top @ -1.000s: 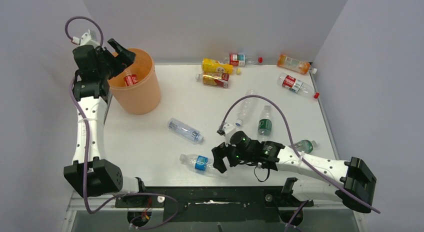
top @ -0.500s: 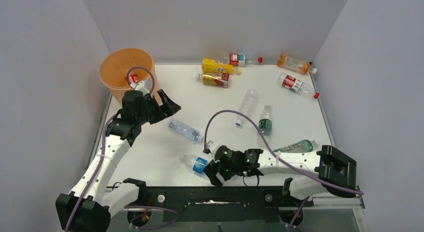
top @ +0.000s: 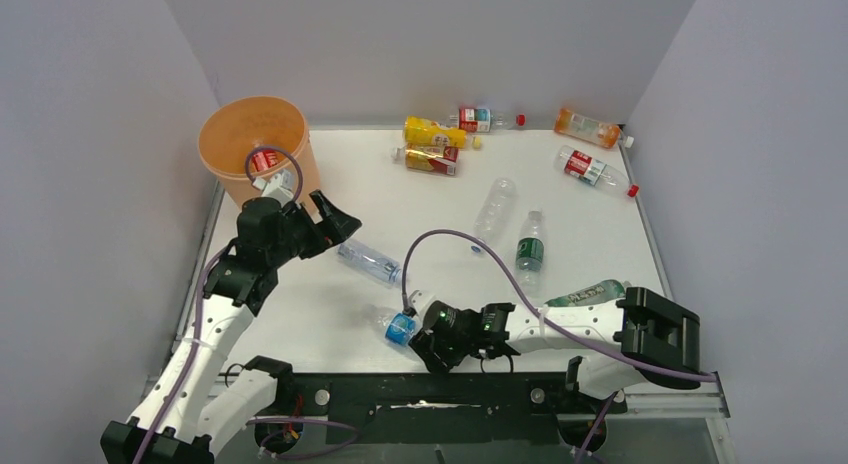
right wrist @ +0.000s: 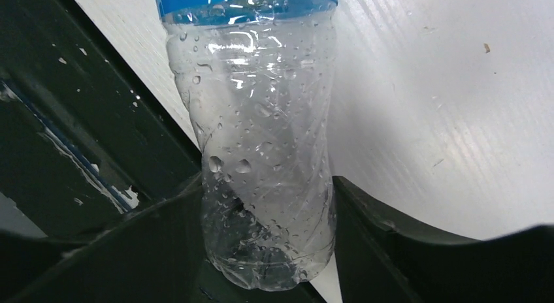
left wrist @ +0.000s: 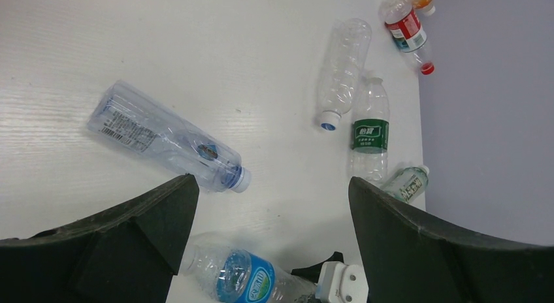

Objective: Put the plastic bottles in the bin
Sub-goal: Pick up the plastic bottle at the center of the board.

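Right pincer [right wrist: 266, 189] grips the blue-label bottle [right wrist: 258, 113].
Left pincer [left wrist: 271, 185] wide over a clear bottle [left wrist: 163, 136], bin [top: 225, 134] close behind.

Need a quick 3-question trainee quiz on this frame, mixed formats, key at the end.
1. True or false: the bin holds a red-label bottle.
2. Which label colour is on the bottle between the fingers of the right gripper? A green, B blue, C yellow.
3. Fill in: the jaws of the left gripper stand ___.

Key
1. True.
2. B: both fingers press on the blue-label bottle.
3. Open, with nothing between them.
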Motion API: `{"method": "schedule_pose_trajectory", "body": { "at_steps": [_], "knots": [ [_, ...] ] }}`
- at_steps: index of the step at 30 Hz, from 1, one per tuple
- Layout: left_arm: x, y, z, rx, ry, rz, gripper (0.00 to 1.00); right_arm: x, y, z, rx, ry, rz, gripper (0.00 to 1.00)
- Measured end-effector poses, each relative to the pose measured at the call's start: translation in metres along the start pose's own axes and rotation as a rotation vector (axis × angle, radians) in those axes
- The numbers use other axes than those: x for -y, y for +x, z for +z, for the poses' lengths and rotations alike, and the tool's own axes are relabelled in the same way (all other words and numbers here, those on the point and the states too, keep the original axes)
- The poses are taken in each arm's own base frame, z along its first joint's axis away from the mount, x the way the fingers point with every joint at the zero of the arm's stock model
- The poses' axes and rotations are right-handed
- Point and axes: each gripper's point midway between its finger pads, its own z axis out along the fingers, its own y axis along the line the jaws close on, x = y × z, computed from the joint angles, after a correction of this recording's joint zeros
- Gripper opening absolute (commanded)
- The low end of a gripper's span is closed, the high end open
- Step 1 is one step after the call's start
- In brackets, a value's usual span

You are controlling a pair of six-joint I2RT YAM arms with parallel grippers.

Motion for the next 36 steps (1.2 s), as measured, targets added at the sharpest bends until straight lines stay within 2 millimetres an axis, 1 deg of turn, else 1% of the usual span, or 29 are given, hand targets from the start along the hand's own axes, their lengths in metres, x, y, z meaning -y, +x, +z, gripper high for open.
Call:
{"method": "schedule_pose_trajectory", "body": {
  "at_steps": [3, 8, 10, 13, 16, 22, 27, 31, 36],
  "knots": [
    [0.001, 0.004, 0.003, -0.011, 0.018, -0.021, 0.86, -0.001, -0.003, -0.001, 0.007, 0.0, 0.003, 0.48],
    [0.002, 0.013, 0.014, -0.053, 0.038, -0.06, 0.86, 0.001, -0.01, -0.005, 0.031, 0.021, 0.023, 0.47],
    [0.004, 0.015, 0.017, -0.067, 0.045, -0.071, 0.86, 0.001, -0.016, -0.011, 0.062, 0.028, 0.041, 0.47],
    [0.007, 0.019, 0.018, -0.089, 0.059, -0.089, 0.86, 0.0, -0.033, -0.03, 0.154, 0.021, 0.079, 0.47],
    [0.014, 0.021, 0.016, -0.105, 0.088, -0.115, 0.86, 0.0, -0.051, -0.05, 0.251, 0.018, 0.121, 0.47],
    [0.029, 0.022, 0.011, -0.119, 0.135, -0.15, 0.86, 0.003, -0.074, -0.078, 0.368, 0.03, 0.186, 0.47],
    [0.05, 0.017, 0.001, -0.097, 0.23, -0.2, 0.86, 0.001, -0.092, -0.093, 0.424, 0.029, 0.209, 0.47],
    [0.058, 0.019, -0.008, -0.089, 0.27, -0.237, 0.86, -0.001, -0.104, -0.102, 0.443, 0.03, 0.22, 0.47],
    [0.064, 0.016, -0.012, -0.08, 0.289, -0.248, 0.86, -0.004, -0.132, -0.113, 0.468, 0.043, 0.231, 0.48]
  ]
}}
